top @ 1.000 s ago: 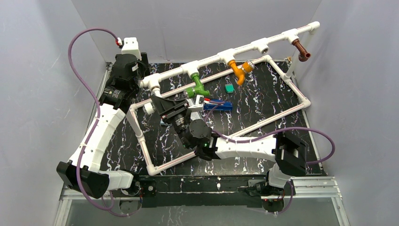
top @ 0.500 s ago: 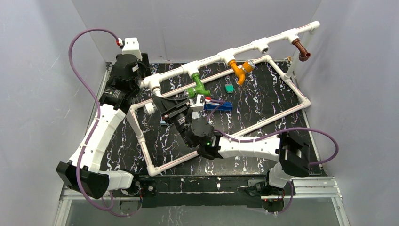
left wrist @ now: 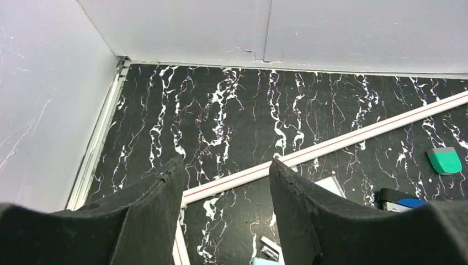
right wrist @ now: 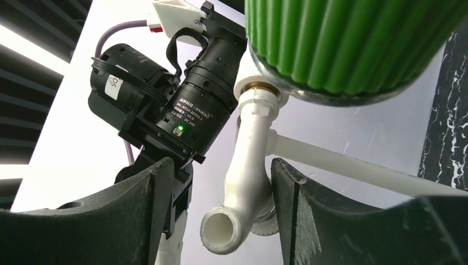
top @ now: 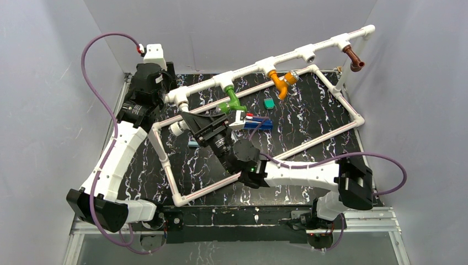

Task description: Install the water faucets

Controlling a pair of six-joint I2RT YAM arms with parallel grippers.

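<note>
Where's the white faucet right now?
Top view, left side: the white faucet hangs at the pipe frame's left end, between the right gripper's open fingers, beside the green faucet.

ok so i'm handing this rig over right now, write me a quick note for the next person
Left gripper: open, empty.
Right gripper: open, jaws either side of the white plastic tap, not clamping it.
Done: white tap looks seated in the leftmost tee of the long white pipe frame; green plastic tap, orange plastic tap and brown plastic tap hang from their tees.
Left: the tee between orange and brown has no tap; no spare tap in view. Check the white tap's tightness.
</note>
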